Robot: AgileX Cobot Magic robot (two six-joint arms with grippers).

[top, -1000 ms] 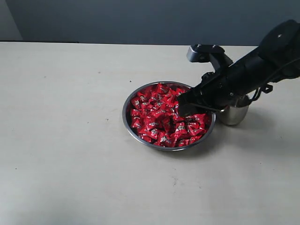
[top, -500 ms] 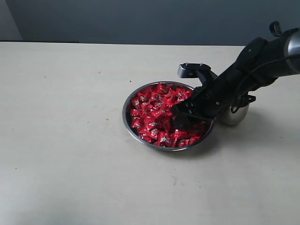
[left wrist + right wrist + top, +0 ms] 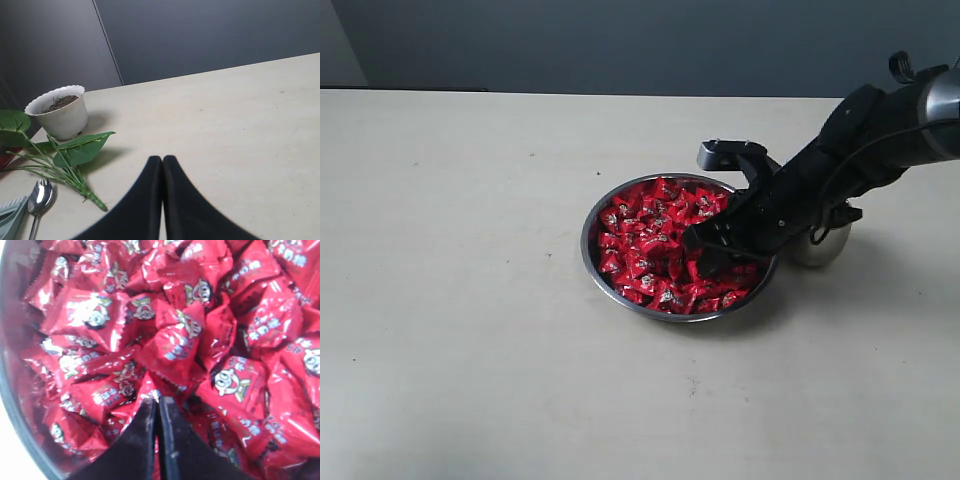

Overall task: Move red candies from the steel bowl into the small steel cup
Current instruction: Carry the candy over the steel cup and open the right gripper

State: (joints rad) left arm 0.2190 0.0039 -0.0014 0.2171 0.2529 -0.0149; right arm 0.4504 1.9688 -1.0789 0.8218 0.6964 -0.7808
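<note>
Lower now, my right claw (image 3: 704, 249) digs among red candies (image 3: 650, 240) in steel bowl (image 3: 587, 246); jaws closed, catch unclear. Bowl full; small steel cup (image 3: 820, 248), frame right, interior hidden.

The candies (image 3: 660, 240) have shiny red wrappers that crinkle and catch the light. The bowl (image 3: 585, 243) is smooth, shiny silver metal, and so is the cup (image 3: 825, 250). The table (image 3: 470, 320) is pale and dull, with small dark specks. The right gripper (image 3: 158, 402) has dull black fingers. The spoon (image 3: 39, 192) is shiny metal; the pot (image 3: 60, 117) is dull white.
</note>
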